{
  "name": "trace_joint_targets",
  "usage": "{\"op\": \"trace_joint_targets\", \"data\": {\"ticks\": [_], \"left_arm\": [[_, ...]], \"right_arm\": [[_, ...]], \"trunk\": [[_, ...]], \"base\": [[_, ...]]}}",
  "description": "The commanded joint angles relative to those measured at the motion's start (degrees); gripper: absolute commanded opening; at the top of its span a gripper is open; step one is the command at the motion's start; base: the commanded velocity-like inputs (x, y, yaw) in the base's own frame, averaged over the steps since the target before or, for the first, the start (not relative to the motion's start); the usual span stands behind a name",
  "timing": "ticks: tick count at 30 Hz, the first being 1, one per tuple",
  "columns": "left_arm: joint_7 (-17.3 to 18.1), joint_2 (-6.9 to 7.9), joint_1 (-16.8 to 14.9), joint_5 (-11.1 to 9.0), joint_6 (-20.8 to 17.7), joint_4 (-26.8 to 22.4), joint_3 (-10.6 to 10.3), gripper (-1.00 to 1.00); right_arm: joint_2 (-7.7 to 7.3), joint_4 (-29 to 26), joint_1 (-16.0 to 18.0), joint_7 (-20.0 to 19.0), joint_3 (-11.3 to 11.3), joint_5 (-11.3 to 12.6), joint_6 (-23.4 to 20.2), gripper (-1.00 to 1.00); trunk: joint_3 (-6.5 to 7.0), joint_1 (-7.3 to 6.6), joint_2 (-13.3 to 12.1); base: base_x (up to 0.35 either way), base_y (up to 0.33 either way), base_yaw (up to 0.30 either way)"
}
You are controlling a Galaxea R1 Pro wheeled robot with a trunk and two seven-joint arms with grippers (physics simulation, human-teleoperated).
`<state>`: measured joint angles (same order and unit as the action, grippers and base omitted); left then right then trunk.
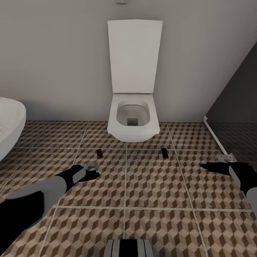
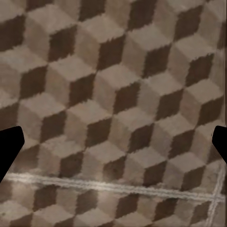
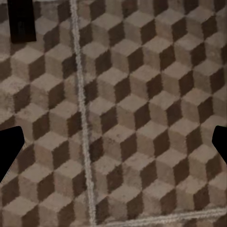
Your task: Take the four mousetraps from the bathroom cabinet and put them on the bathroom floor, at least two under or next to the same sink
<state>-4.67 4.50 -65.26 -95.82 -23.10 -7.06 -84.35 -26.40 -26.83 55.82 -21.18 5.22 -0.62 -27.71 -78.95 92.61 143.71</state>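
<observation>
Head: left gripper (image 1: 93, 170) and right gripper (image 1: 210, 166) hover low over bathroom floor (image 1: 157, 185). One mousetrap (image 1: 99, 153) just ahead of left, another (image 1: 164, 153) ahead-inboard of right, both flanking toilet (image 1: 134, 117).
Left wrist: fingers (image 2: 9, 149) spread wide, empty.
Right wrist: fingers (image 3: 9, 151) wide, empty; mousetrap (image 3: 22, 21) ahead.

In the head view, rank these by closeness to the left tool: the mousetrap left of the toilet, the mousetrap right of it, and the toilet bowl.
From the left tool:
1. Left mousetrap, on the floor just ahead.
2. Toilet bowl, against the back wall.
3. Right mousetrap, across the floor toward the right arm.
</observation>
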Motion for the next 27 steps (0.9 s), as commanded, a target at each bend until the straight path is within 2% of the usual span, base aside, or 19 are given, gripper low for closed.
{"op": "trace_joint_targets", "data": {"ticks": [1, 13, 21, 27], "left_arm": [[-0.5, 0.07, -0.04, -0.56, -0.1, -0.24, -0.29, 1.0], [-0.46, 0.07, 0.92, -0.48, -0.1, -0.31, -0.29, 1.0], [-0.43, 0.07, 2.55, -0.47, -0.04, -0.29, -0.29, 1.0], [-0.43, 0.02, 4.64, -0.44, 0.09, -0.31, -0.29, 1.0]], "right_arm": [[0.06, -0.07, -0.01, -0.27, 0.31, -0.06, -0.36, 1.0], [0.84, 0.38, -1.82, -0.18, 0.39, -0.06, 1.0, 1.0], [1.23, 0.48, -4.98, -0.24, 0.37, 0.06, 4.86, 1.0], [2.72, 0.69, -7.7, -0.1, 0.39, 0.07, 8.68, 1.0]], "trunk": [[0.19, -0.03, 0.0], [2.85, -0.34, -0.16], [4.62, -0.55, -0.27], [5.95, -0.7, -0.35]], "base": [[0.0, 0.0, 0.0], [0.0, 0.0, 0.0], [0.0, 0.0, 0.0], [0.0, 0.0, 0.0]]}}
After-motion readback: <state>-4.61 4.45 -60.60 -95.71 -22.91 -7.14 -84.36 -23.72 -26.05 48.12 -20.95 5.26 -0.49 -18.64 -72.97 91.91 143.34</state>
